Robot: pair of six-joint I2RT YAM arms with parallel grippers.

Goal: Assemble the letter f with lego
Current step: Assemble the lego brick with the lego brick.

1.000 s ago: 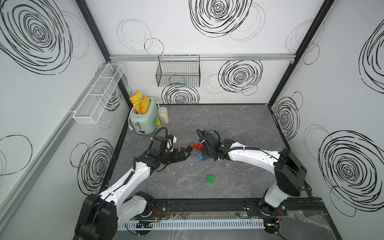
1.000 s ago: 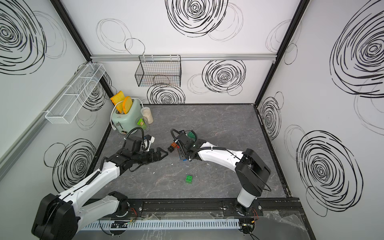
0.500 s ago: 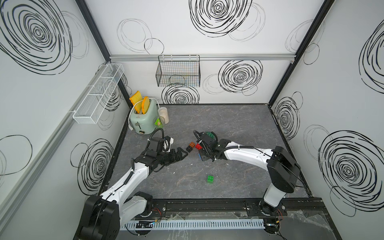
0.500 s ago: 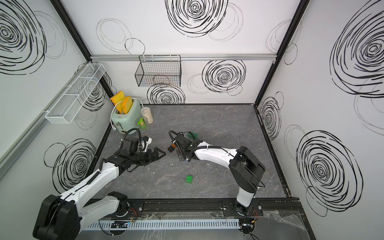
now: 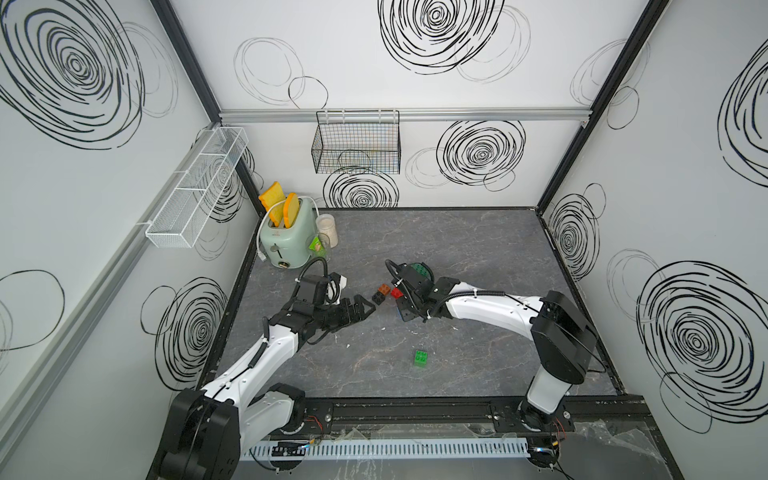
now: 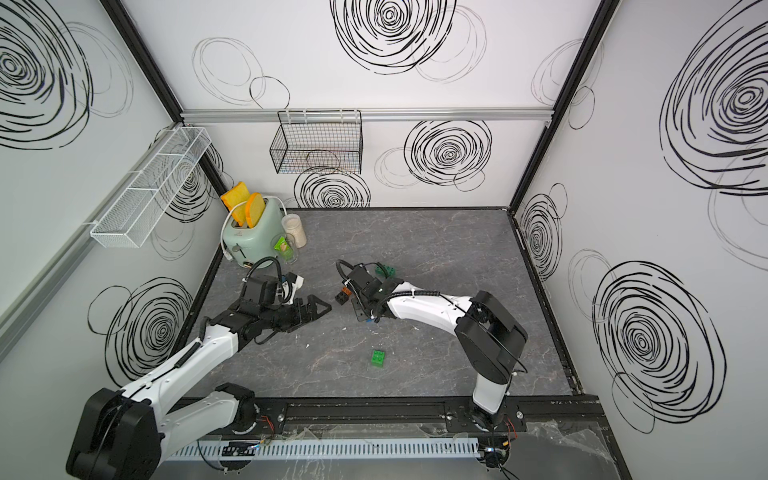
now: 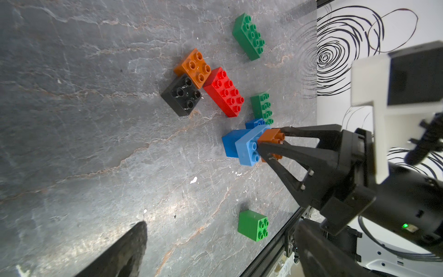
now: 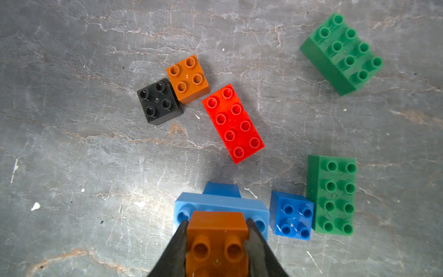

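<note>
Gripping orange brick in right hand, atop light-blue brick | left hand spread wide, apart

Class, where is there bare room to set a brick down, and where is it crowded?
Free: the far table between toaster and right wall; the near strip around the lone green brick. Crowded: centre, among black brick, loose orange brick, red brick.

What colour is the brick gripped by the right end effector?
The brick is orange, clearest in the right wrist view.
</note>
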